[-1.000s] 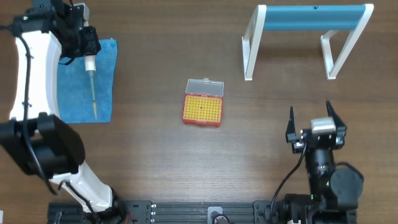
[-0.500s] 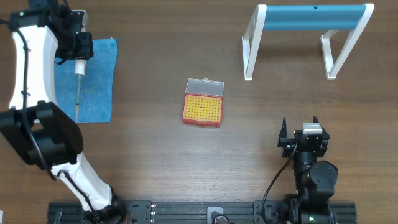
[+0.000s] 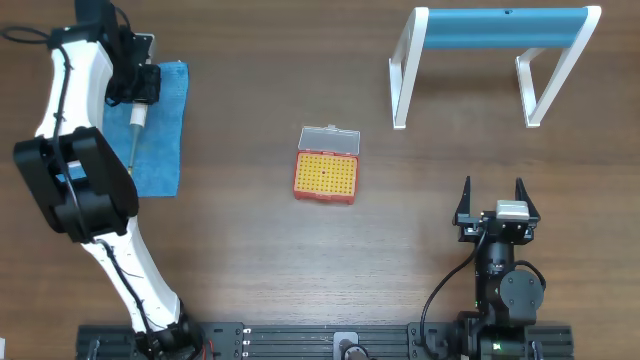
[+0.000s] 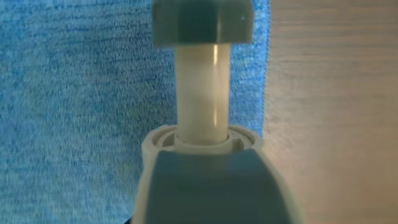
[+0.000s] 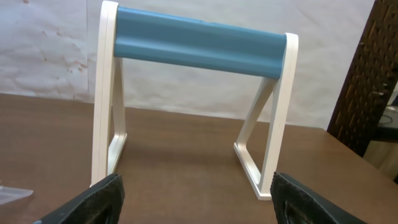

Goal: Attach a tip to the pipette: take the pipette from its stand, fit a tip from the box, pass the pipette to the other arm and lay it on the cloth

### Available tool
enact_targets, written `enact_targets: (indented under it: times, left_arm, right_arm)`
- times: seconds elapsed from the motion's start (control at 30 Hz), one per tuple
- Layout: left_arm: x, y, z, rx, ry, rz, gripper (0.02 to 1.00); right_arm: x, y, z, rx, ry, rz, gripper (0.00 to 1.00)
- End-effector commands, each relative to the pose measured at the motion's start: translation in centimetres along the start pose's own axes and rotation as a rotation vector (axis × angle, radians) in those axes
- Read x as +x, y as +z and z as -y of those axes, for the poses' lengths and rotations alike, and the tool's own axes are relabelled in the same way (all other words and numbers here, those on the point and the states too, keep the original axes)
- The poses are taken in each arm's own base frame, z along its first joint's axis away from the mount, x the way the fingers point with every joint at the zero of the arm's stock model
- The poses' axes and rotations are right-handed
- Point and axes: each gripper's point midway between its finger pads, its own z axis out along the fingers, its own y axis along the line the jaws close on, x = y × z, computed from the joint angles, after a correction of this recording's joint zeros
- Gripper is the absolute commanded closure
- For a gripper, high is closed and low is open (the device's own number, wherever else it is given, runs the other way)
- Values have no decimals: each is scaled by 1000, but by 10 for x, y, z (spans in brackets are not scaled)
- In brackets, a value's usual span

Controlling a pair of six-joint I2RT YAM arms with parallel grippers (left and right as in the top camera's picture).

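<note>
The pipette (image 3: pixel 134 122) is held over the right side of the blue cloth (image 3: pixel 165 140), its thin tip pointing toward the table's front. My left gripper (image 3: pixel 135 82) is shut on its upper end at the far left of the table. In the left wrist view the pipette's white shaft and grey body (image 4: pixel 202 93) sit close over the cloth (image 4: pixel 74 93). The orange tip box (image 3: pixel 326 176) stands open at mid-table. My right gripper (image 3: pixel 497 203) is open and holds nothing, near its base, facing the stand (image 5: pixel 199 40).
The white-legged stand with a blue bar (image 3: pixel 500 30) occupies the far right, with nothing on it. Bare wooden table (image 3: pixel 250 270) stretches between the cloth, the tip box and the right arm.
The left arm lowered the pipette over the cloth, drawing it slightly toward the table's front. The right gripper shifted a little near its base and stays open.
</note>
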Motion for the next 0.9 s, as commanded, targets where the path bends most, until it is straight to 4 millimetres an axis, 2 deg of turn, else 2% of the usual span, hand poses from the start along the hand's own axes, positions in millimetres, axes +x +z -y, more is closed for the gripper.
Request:
enact_targets:
  times: [0.03,0.2,0.63,0.9]
  left_arm:
    - [-9,15,-10,-26,8,13,991]
    - [-11,25,-11,-28,7,19,991]
    - [-8,30,-10,-23,6,15,991]
    - [2,53,-9,-22,6,14,991]
  right_arm:
    - [13,0,-2,-5,22,-44,222]
    - [27,-2,-5,-14,20,-104,224]
    - [27,-2,-5,-15,20,-104,224]
    - [27,-2,-5,-15,20,-104,222]
